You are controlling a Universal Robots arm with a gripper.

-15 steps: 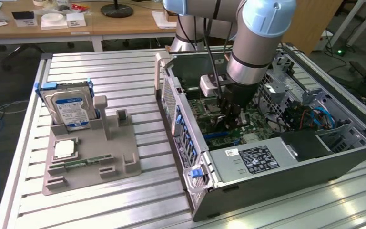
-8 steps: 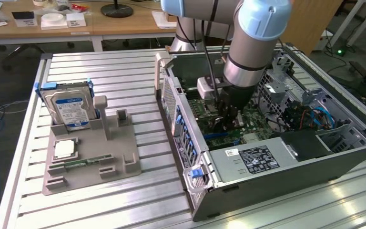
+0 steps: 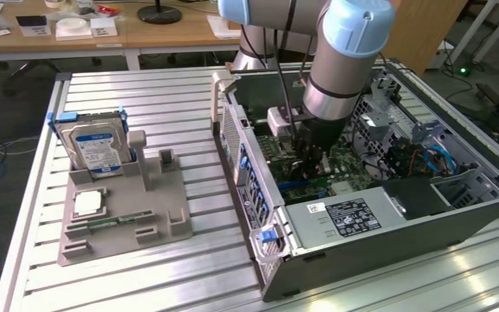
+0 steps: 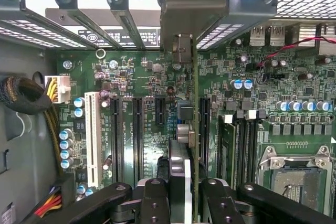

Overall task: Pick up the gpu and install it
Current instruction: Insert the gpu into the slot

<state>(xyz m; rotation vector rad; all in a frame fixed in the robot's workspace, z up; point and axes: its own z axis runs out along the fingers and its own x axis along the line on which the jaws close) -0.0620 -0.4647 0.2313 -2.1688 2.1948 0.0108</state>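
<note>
**GPU pinched edge-on, hanging over the motherboard slots**

Open PC case (image 3: 379,214) lying on the slatted counter (image 3: 145,91), arm reaching down inside. Grey fixture tray (image 3: 167,221) at 9 o'clock of the case in the exterior view, carrying the hard drive (image 3: 93,148) upright and a memory stick (image 3: 111,221) flat; well apart from the work.

Motherboard (image 4: 152,98) across the case floor: white slot (image 4: 92,129), black expansion slots (image 4: 137,129) side by side, CPU socket (image 4: 294,177) off to one side.

GPU (image 4: 184,124) held inside the case, seen on edge in the wrist view: thin card running straight out from the tool (image 4: 181,195) toward the rear bracket bay (image 4: 189,9), metal end bracket (image 4: 181,48) leading. Roughly in line with a black slot near the middle; seated or just above, cannot tell.

Tool pinching the gpu, fingers (image 4: 153,198) pressed on both flat faces at the trailing end.

Handling, by judgement: stiff, light to moderate weight, fragile. Board components and the fan face likely bad places for pressure. Best hold across the flat faces, as now. Long overhang from the grip, so tilt under side load likely. Edge connector unforgiving of misalignment.
</note>
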